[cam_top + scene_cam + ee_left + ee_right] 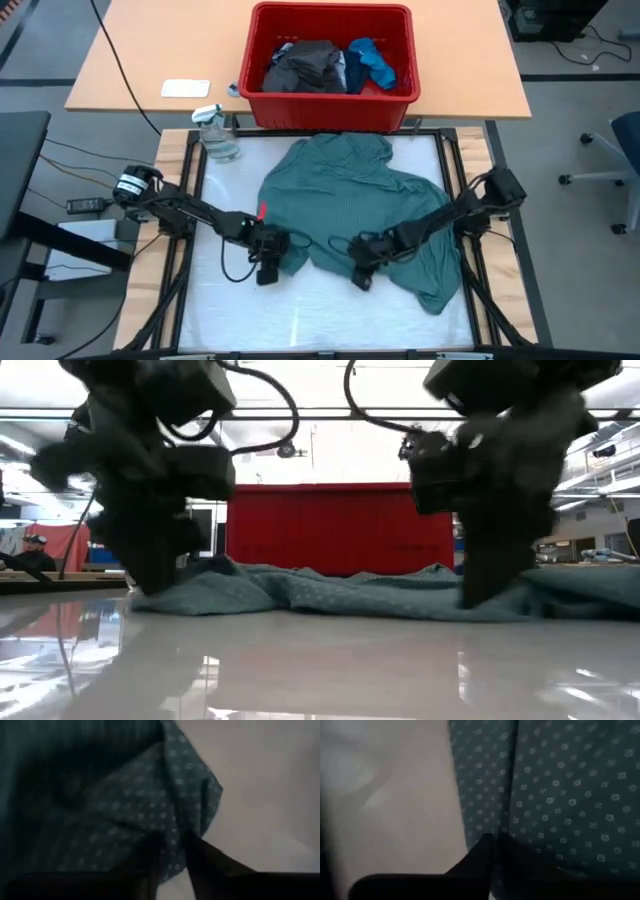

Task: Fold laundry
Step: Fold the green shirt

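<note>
So the teal shirt (365,205) is lying rumpled on the white table (320,315), just in front of the red bin (330,100) where the rest of the laundry (330,65) is piled. Both grippers are down at its near hem — the left gripper (268,268) pinching the shirt's left corner, the right gripper (360,275) closed on the edge a bit further along. Both bites look shallow, right at the fabric's edge, so a quick lift could let a corner slip out. And if the two arms pull unevenly the cloth will probably bunch instead of spreading flat — that spray bottle (217,135) near the far left corner could get dragged too.
</note>
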### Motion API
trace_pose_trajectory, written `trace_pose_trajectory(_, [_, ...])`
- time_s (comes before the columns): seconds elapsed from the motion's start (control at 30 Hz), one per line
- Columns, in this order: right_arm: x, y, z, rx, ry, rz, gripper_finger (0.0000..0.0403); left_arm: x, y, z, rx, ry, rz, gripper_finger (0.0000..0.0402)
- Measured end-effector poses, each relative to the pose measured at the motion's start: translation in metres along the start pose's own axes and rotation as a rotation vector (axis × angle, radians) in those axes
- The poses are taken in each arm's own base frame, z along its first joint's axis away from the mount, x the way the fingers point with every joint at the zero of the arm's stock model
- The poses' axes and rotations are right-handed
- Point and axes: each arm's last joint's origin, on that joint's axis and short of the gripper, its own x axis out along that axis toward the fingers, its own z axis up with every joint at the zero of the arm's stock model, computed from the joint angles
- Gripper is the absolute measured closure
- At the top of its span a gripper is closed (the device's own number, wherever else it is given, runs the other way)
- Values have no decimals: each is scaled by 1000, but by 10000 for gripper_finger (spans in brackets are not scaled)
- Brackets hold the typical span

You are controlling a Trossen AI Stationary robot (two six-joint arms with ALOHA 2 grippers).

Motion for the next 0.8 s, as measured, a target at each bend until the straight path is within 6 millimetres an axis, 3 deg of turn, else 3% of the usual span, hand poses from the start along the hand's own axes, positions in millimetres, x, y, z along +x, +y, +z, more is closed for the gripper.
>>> trace_pose_trajectory(0.13, [-12, 42, -18, -90, 120, 228, 395, -3, -29, -17, -63, 262, -202, 388])
trace_pose_trajectory(0.23, [-35, 67, -28, -156, 63, 292, 389, -27, -66, -15, -7, 272, -278, 393])
trace_pose_trajectory(0.33, [-51, 73, -33, -145, -8, 280, 373, -53, -96, -12, 80, 231, -324, 394])
trace_pose_trajectory(0.47, [-70, 70, -32, -46, -120, 185, 370, -86, -115, 0, 178, 92, -301, 394])
trace_pose_trajectory(0.63, [-74, 42, -26, 157, -208, -96, 385, -107, -98, 28, 251, -58, -154, 393])
trace_pose_trajectory(0.8, [-54, 12, -12, 310, -180, -296, 397, -113, -62, 46, 225, -57, -90, 383])
